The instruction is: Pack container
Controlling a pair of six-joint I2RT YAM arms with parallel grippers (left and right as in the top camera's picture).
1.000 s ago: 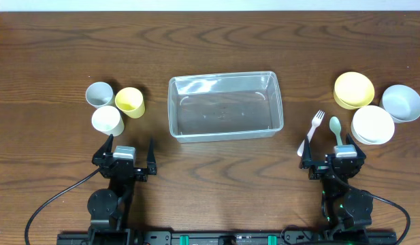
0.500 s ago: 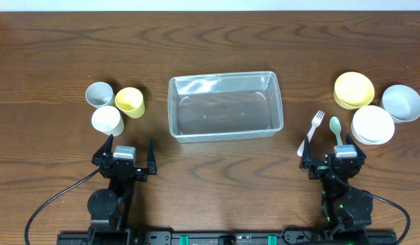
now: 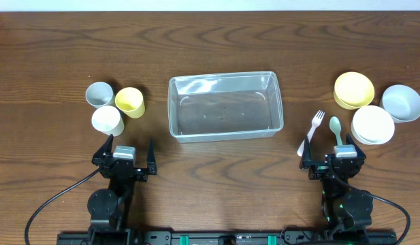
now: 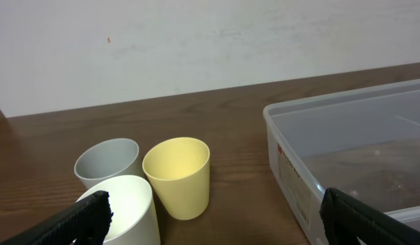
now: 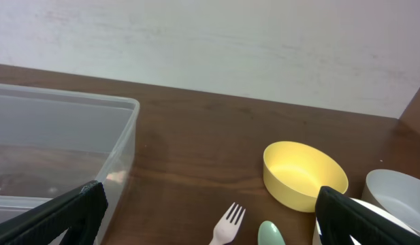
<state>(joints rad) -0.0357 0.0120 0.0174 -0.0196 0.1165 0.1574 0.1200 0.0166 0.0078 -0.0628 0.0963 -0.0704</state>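
Overhead showed your container empty, left gripper and right gripper spread idle, 3 cups, 3 bowls, fork, spoon unpacked.

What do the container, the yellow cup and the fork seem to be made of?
Container: clear glossy plastic, probably; see-through, with glare on its walls. Yellow cup: seemingly matte opaque plastic, evenly coloured. Fork: likely white plastic, too small to confirm.

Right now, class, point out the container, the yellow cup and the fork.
container (image 3: 226, 109): overhead view, bare floor.
yellow cup (image 4: 177, 190): left wrist view, outer wall.
fork (image 3: 310, 133): overhead view, handle.
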